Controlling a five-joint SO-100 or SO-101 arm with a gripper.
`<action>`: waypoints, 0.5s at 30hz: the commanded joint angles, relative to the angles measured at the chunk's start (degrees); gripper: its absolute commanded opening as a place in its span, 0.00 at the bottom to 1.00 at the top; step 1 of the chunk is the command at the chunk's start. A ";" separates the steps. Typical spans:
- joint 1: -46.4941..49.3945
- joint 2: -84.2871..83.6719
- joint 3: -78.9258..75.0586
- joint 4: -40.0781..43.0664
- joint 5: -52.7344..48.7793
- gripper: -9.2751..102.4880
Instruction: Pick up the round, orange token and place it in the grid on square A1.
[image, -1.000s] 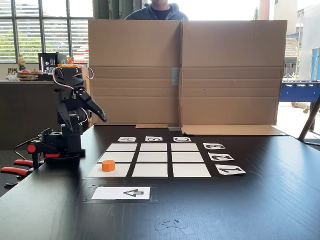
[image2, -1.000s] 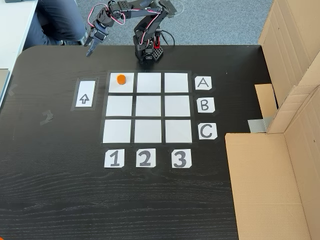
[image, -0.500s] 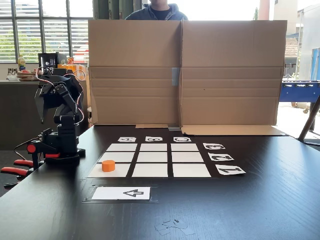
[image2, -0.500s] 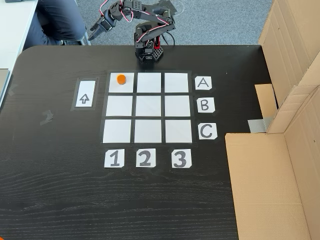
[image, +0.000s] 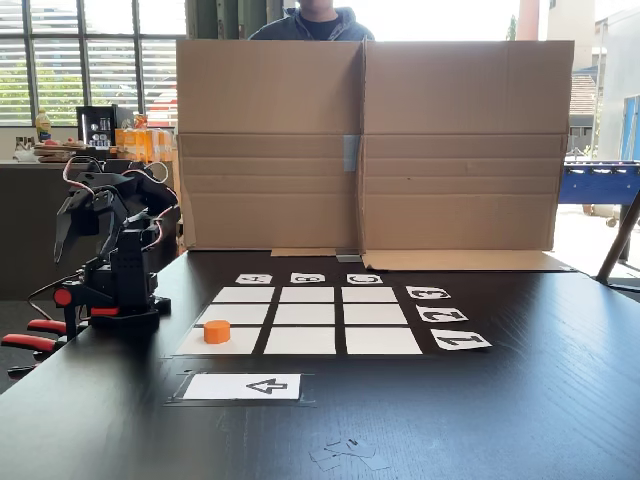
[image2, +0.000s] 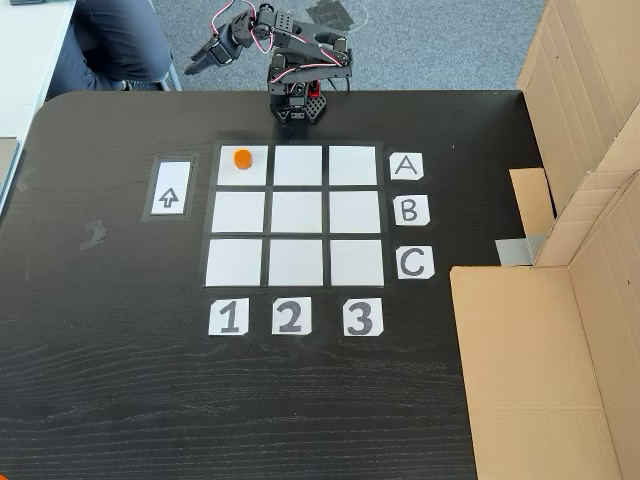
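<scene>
Token (image2: 241, 158) sits flat on A1 (image2: 251, 172), grid (image2: 296, 262) corner at 10 o'clock in the overhead-style fixed view. Placement looks done; nothing left. Gripper (image2: 196, 70) folded at 11 o'clock off the table, empty, jaw state unreadable.

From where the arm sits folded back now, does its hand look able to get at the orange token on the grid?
Probably yes. The token sits alone on square A1, in the grid row nearest the arm's base, with nothing beside or above it. The hand is drawn back off the table edge, holding nothing.

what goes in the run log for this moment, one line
token: on square A1, upright | gripper: empty, beyond table edge, apart from token | jaws: state unclear | arrow card: bare
</scene>
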 joint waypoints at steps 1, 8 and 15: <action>1.23 1.67 1.67 0.26 -0.44 0.24; 3.43 5.36 7.91 0.26 -1.32 0.18; 5.45 8.79 13.10 0.26 -2.11 0.13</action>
